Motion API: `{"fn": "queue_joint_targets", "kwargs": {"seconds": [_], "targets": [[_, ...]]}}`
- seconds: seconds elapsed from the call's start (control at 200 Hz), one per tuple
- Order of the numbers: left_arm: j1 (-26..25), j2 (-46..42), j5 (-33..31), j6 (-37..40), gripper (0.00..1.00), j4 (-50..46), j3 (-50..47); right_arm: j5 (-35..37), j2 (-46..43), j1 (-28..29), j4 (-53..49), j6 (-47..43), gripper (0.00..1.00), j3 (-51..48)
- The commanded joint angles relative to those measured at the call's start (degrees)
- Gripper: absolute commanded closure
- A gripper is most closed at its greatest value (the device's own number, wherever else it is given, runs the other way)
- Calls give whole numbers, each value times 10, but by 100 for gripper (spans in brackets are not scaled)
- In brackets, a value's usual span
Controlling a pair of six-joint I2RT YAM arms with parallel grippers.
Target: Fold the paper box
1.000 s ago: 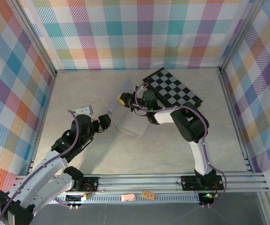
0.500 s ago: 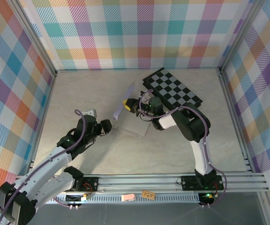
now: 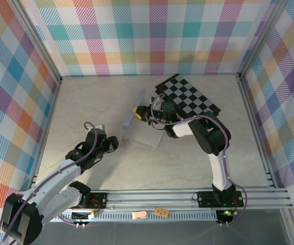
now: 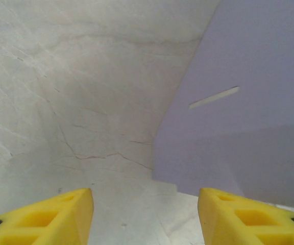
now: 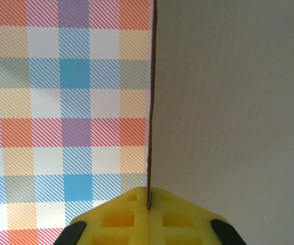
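Right pincer (image 5: pixel 148 203): pinching a raised flap of the paper box (image 3: pixel 143 137), which lies near-left of the checkerboard (image 3: pixel 190 97). Left pincer (image 4: pixel 146 209): spread over the surface (image 4: pixel 60 102), seemingly just short of the box's left edge.

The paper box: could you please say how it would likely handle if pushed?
Probably light and floppy: the paper box is a thin sheet, edge-on in the shut right gripper. Its flap likely bends at creases; a push may slide it across the table.
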Motion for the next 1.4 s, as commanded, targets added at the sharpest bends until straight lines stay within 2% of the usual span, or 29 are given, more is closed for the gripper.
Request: {"fn": "queue_joint_targets", "kwargs": {"seconds": [0.0,0.14,0.325,0.57,1.085,1.395], "targets": [[22,34,49,37,50,69,-16,-13,10,5,-106,-18,100,-1],[21,113,99,60,53,151,-11,-14,19,5,-104,-9,100,4],[3,171,104,83,50,201,4,-13,24,5,-112,-5,100,18],[-32,177,65,90,44,268,-9,-8,27,5,-113,3,100,26],[-103,214,-29,66,37,322,2,4,29,5,-81,21,100,19],[-123,257,-103,55,36,287,47,19,24,5,-28,37,100,-9]]}}
